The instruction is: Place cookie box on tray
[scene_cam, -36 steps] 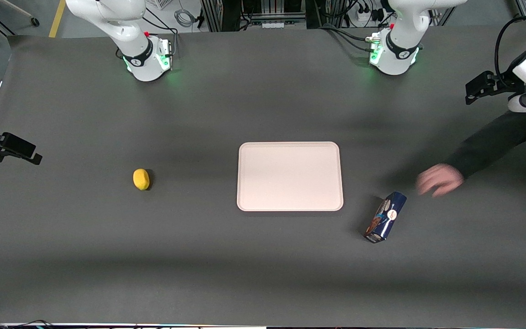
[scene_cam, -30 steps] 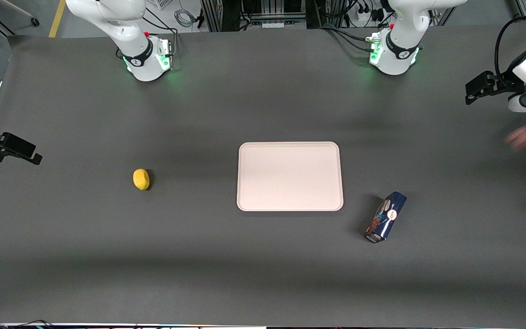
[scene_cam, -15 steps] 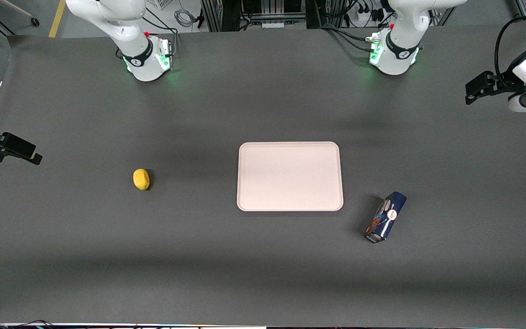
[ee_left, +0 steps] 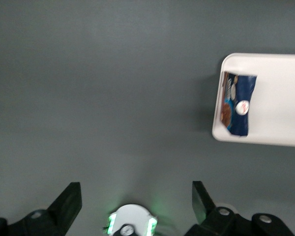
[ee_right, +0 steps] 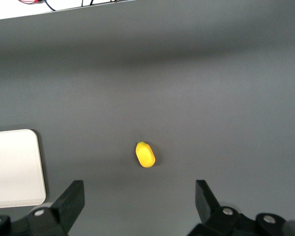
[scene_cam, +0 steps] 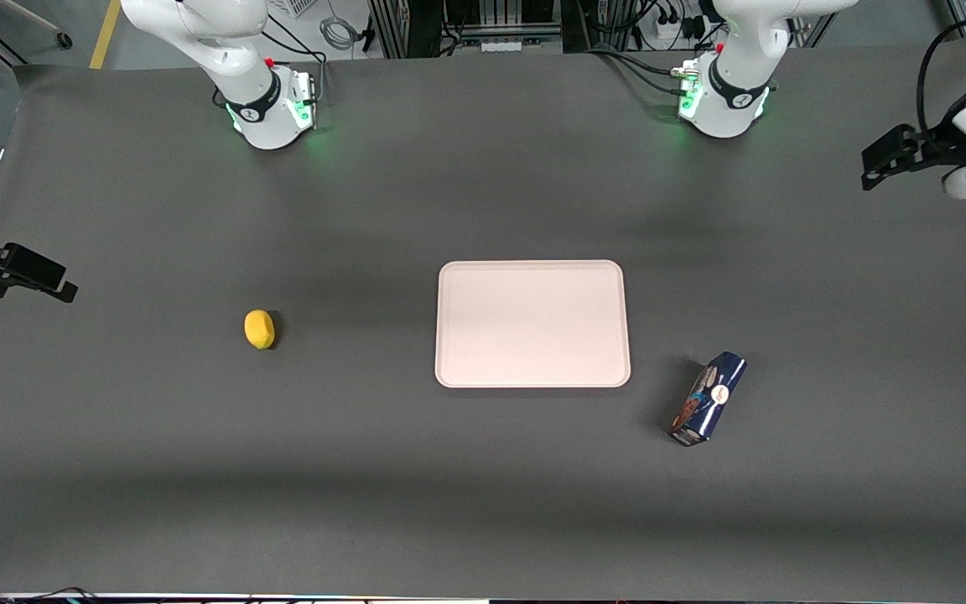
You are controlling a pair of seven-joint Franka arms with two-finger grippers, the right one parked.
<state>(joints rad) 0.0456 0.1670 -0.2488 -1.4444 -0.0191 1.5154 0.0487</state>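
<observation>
The cookie box [scene_cam: 708,398], a dark navy carton with a cookie picture, lies flat on the grey table. It is beside the tray [scene_cam: 533,323], toward the working arm's end and slightly nearer the front camera, not touching it. The tray is pale pinkish-white and holds nothing. My left gripper [scene_cam: 879,164] hangs high at the working arm's end of the table, well away from the box, open and holding nothing. In the left wrist view the gripper [ee_left: 136,191] has its fingers wide apart, and the box [ee_left: 237,104] shows against the tray [ee_left: 280,98].
A small yellow lemon-like lump [scene_cam: 259,329] lies on the table toward the parked arm's end, also seen in the right wrist view [ee_right: 145,154]. The two arm bases [scene_cam: 722,101] stand at the table edge farthest from the front camera.
A person's hand that was next to the cookie box pulled away and left the view. My left gripper has shifted slightly away from the front camera. The box and tray have not moved.
</observation>
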